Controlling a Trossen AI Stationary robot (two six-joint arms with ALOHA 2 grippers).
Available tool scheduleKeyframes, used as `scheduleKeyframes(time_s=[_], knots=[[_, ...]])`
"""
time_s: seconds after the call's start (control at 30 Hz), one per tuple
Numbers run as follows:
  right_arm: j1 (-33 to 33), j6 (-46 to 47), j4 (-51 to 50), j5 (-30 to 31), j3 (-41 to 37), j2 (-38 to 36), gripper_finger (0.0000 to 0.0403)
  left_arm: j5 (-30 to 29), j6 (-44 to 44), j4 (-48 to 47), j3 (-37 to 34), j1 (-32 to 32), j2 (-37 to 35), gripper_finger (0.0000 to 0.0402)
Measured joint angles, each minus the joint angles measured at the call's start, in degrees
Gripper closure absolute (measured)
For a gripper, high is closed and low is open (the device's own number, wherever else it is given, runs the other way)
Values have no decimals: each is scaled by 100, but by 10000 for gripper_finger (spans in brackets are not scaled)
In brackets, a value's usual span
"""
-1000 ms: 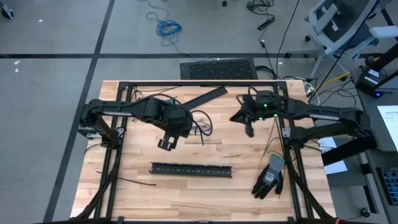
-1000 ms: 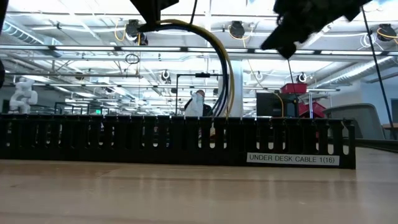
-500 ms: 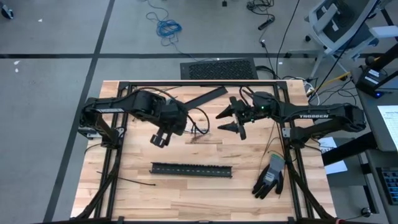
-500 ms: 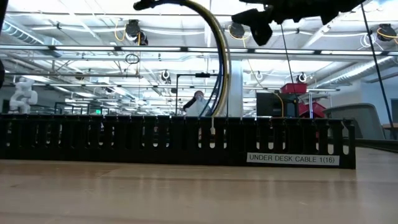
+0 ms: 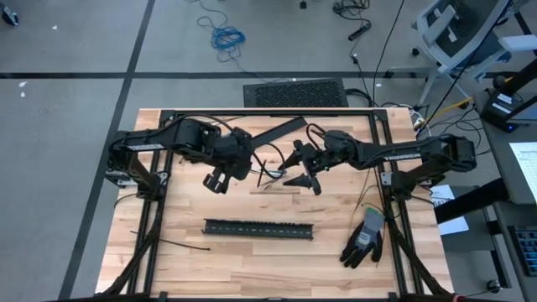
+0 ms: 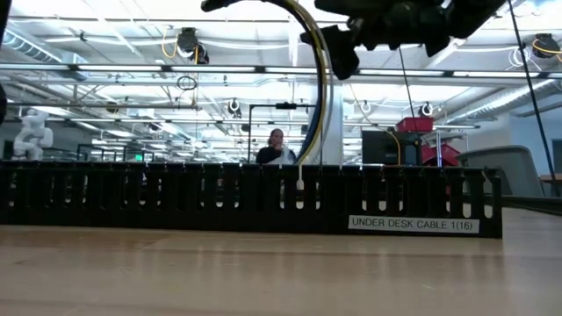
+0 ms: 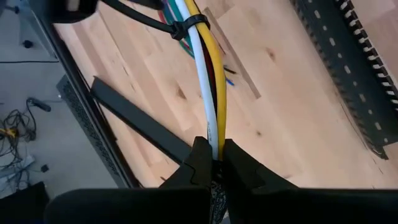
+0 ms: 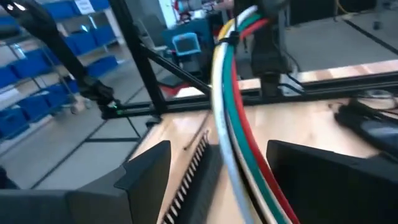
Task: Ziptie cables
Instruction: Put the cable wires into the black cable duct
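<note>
Two robot arms meet over the middle of a wooden worktop point(image 5: 336, 252). From overhead, the left gripper point(image 5: 218, 179) and the right gripper point(image 5: 302, 168) face each other near the worktop's far half, with the cables point(image 5: 270, 170) strung between them as only a thin dark tangle.

The left wrist view supplies the detail that the overhead camera misses: the left gripper point(image 7: 211, 163) has its jaws pressed together on one end of the cables point(image 7: 208, 81), pinching white and yellow strands side by side, with red and green showing farther along, where a black zip tie point(image 7: 180, 28) is cinched around the bundle.

The right wrist view shows the right gripper point(image 8: 214, 165) with its jaws spread wide, the cables point(image 8: 231, 118) running through the gap between them, apparently touching neither; here white, yellow, green and red strands are plain.

The table-level view shows the cables point(image 6: 318, 79) arching well above the worktop, the right gripper point(image 6: 347, 44) dark at the top of that arch.

Nearer the front edge lies a long black slotted cable tray point(image 5: 258, 228), labelled "UNDER DESK CABLE" in the low view. A black and grey glove point(image 5: 365, 239) rests toward the right front corner, a loose black strip point(image 5: 180, 245) toward the left front, and a flat dark bar point(image 5: 277, 131) near the far edge.
</note>
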Motion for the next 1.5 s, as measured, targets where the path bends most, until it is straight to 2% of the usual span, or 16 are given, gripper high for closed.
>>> scheduleKeyframes(time_s=[0.1,0.4,0.67,0.87,1.2,1.5], knots=[[-6,96,330,-19,18,157,144,-14,2,9,2,-2,0,387],[103,-217,269,-85,437,636,144,-419,149,399,105,0,0,387],[99,122,240,-1321,664,427,156,-801,29,241,118,36,-66,387],[101,541,192,-1919,667,321,186,-888,-751,307,118,90,-386,388],[135,1168,165,-2105,667,319,210,-1197,-1489,284,118,145,-669,388],[613,1361,592,-2116,664,319,211,-1228,-1699,500,118,149,-662,389]])
